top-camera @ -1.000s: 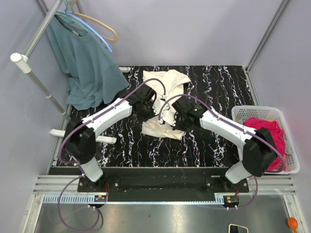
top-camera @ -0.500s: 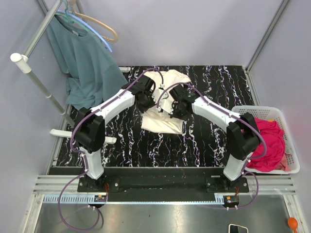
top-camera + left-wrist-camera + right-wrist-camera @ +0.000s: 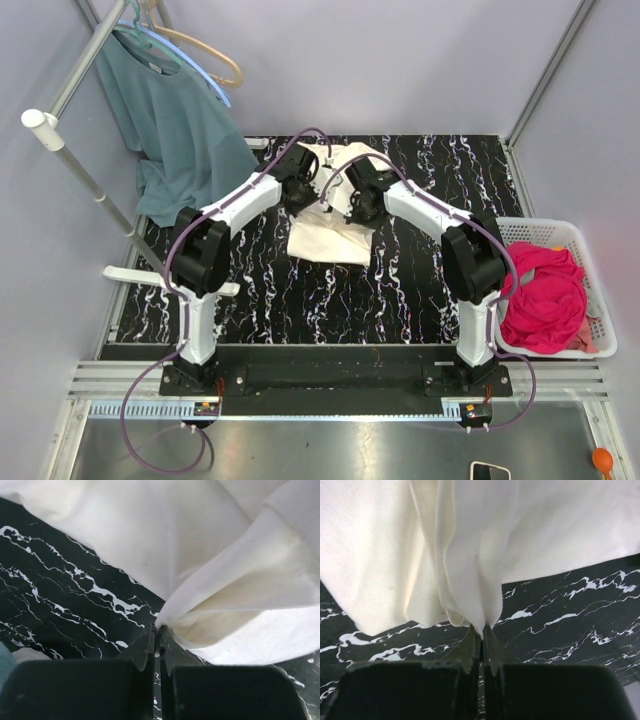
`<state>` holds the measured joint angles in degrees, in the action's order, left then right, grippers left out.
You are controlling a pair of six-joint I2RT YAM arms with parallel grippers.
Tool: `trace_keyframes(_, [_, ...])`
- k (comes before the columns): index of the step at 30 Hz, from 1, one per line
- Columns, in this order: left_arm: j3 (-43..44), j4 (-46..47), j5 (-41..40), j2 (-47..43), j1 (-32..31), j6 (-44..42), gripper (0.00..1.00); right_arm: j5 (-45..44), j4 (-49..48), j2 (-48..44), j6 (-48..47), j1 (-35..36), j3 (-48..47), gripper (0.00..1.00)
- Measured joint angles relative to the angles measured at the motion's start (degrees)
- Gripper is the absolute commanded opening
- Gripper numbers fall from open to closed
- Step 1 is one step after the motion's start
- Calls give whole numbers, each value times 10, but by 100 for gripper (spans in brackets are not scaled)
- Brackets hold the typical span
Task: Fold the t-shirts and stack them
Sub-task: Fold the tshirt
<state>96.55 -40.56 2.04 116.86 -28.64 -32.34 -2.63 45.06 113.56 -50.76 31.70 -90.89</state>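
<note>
Left wrist view: my left gripper (image 3: 158, 629) clamps the cream t-shirt (image 3: 165, 545); right wrist view: my right gripper (image 3: 482, 630) pinches another bunched edge, for folding.

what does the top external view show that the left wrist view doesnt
Only the top external view: the pink t-shirt heaped in the white basket at the right, and a teal garment hanging on a hanger at the far left.
Only the left wrist view: close up, the left gripper shut on a pinched fold of cloth.
Both: the cream t-shirt lying on the black marbled table.
</note>
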Motion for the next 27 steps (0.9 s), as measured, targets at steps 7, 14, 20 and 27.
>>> trace_keyframes(7, [32,18,-22,31,10,10,0,-1,0,45,-10,-14,-53,0])
trace_keyframes(14, [63,31,-32,63,13,12,34,-12,-4,74,-11,-23,-80,21])
trace_keyframes(20, [75,40,-57,84,13,2,56,-52,-21,87,-16,-24,-81,39])
trace_keyframes(27, [76,70,-87,89,13,5,56,-83,-49,96,-19,-24,-86,41])
